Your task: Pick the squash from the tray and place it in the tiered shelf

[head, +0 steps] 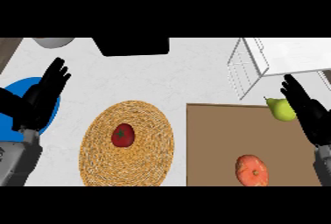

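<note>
The squash (251,170) lies on the brown tray (213,131), low, near the middle of its width, near the head view's lower edge. It looks orange, roundish and lumpy, with a small greenish stem spot near its middle; seen from above it shows no clear long axis, the stem end facing up. A green pear (282,109) sits at the tray's upper right corner, stalk pointing up-left, just beside the right hand (309,113), whose fingers are straight and hold nothing. The white wire tiered shelf (249,70) stands beyond the tray at upper right. Left of the tray lies a woven round mat (152,131) with a red tomato (123,134) on it. The left hand (45,94) rests open above a blue plate (24,85) on the white table (161,74)
</note>
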Motion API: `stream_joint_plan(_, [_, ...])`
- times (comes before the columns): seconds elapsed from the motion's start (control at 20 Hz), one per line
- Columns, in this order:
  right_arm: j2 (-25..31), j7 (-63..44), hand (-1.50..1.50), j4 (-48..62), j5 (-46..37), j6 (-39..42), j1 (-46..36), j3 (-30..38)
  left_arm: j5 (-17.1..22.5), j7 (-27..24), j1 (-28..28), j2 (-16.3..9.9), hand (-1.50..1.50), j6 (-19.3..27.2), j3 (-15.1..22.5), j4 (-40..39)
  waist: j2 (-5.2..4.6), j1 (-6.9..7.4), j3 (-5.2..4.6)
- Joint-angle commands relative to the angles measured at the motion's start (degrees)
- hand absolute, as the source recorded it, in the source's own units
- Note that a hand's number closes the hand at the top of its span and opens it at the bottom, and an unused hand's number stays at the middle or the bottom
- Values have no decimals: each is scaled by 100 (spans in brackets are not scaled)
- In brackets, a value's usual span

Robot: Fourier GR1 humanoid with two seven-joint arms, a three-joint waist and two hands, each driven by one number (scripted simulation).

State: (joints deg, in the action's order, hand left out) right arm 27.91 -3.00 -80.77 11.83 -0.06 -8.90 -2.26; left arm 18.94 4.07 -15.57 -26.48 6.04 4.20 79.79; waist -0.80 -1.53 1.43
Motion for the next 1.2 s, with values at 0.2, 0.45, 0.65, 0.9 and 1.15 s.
stream_joint_plan(0.2, [-843,1198,150,-976,1867,2133,-925,-274,-295,-73,66,-62,0,-45,241,212,163,505,-79])
stream_joint_plan(0.45, [770,1488,-150,-42,925,3167,-282,-76,-328,240,683,85,0,159,392,1000,96,246,-131])
stream_joint_plan(0.65, [1024,2271,-150,-15,959,4598,-103,-448,-380,-7,928,143,0,138,391,1027,84,224,-132])
stream_joint_plan(0.9, [1518,3320,-150,179,384,5356,8,-44,-351,153,1317,-46,0,-17,238,1525,89,217,-135])
stream_joint_plan(1.15, [2025,3575,-150,-492,-250,5064,178,150,-552,146,1234,98,0,100,262,1518,97,150,-136])
